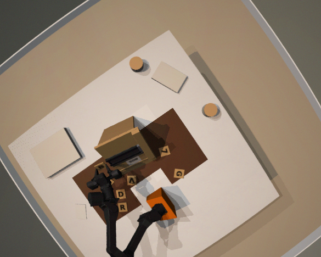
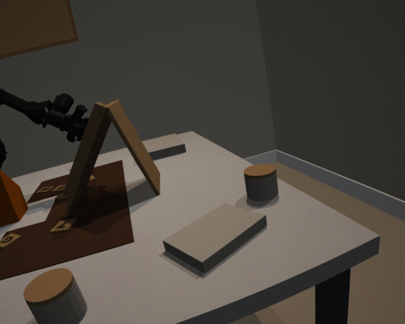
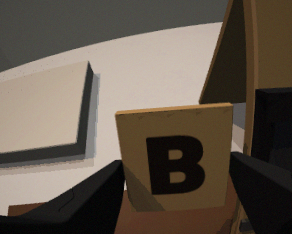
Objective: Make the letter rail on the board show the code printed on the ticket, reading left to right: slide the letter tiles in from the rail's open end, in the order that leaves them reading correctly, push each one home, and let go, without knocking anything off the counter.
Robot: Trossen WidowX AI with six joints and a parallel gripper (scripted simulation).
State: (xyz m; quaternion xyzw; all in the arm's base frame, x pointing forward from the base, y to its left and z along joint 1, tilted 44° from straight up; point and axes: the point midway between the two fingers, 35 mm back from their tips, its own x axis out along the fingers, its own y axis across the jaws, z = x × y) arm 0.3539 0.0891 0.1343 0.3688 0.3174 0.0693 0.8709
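A "B" is shown on the upright tile (image 1: pixel 100 166) (image 3: pixel 176 162). On flat tiles, "V" (image 1: pixel 131 180), "D" (image 1: pixel 120 194), "R" (image 1: pixel 122 207), "G" (image 1: pixel 179 173) (image 2: pixel 7 240) and "7" (image 1: pixel 164 151) (image 2: pixel 63 226) can be read. The print on the ticket (image 1: pixel 133 160) is too small to be read.
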